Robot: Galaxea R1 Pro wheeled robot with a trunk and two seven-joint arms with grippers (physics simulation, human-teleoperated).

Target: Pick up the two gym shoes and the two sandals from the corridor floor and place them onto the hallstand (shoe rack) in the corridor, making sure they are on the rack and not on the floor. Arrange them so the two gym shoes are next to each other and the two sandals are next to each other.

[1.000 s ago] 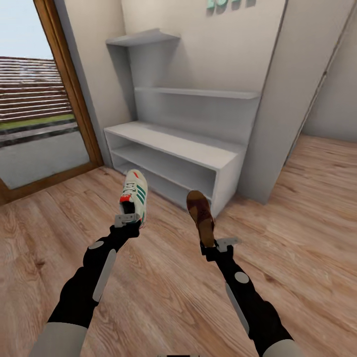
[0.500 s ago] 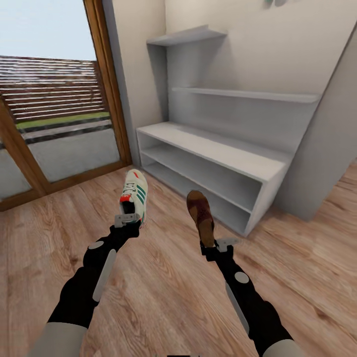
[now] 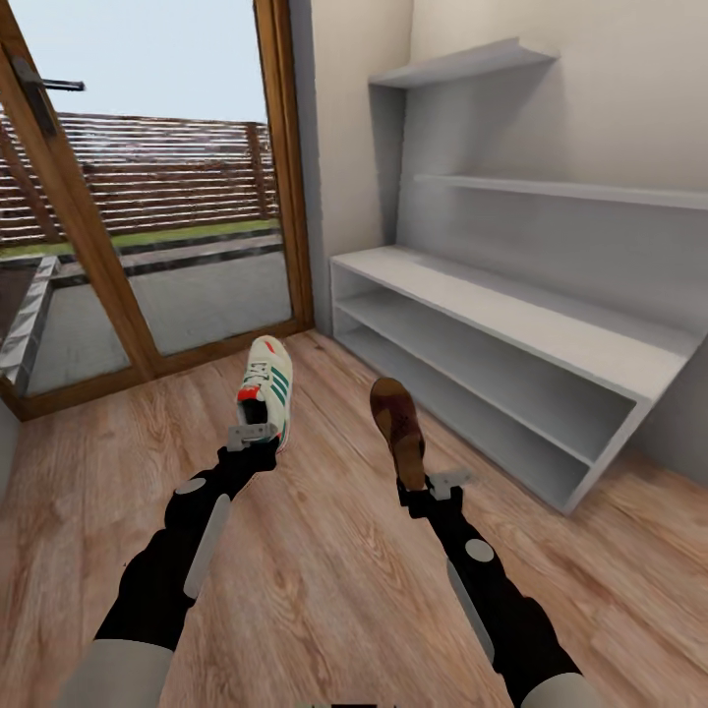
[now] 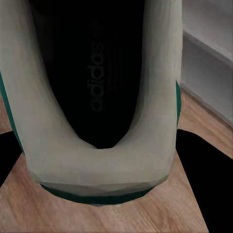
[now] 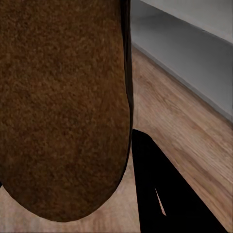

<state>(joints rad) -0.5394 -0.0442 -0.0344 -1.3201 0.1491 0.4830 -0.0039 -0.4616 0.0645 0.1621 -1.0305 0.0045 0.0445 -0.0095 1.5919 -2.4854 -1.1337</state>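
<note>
**Shoe in each gripper, rack ahead to the right**

Head view: left gripper (image 3: 253, 440) is clamped on the heel of a white sneaker (image 3: 267, 385) w/ green stripes and a red-orange tongue patch; toe points away from the robot, shoe held above the wood floor (image 3: 324, 580). Right gripper (image 3: 433, 487) grips the near end of a brown sandal (image 3: 397, 425), which sticks out fwd and up, also off the floor. Shoe rack (image 3: 511, 324), pale grey, stands to the right ahead: low bench top, open shelf compartments under it, floating shelves above. Bench and compartments look bare. Glass door w/ wood frame (image 3: 285, 167) at left, fence and pavement outside.

Left wrist view: sneaker (image 4: 97, 97) seen from the heel, dark insole w/ brand lettering, green trim at the heel edge. Rack corner (image 4: 208, 63) behind it.

Right wrist view: sandal (image 5: 63, 107) up close, brown grainy surface. Rack's lower shelf (image 5: 194, 53) beyond, floor between.
</note>
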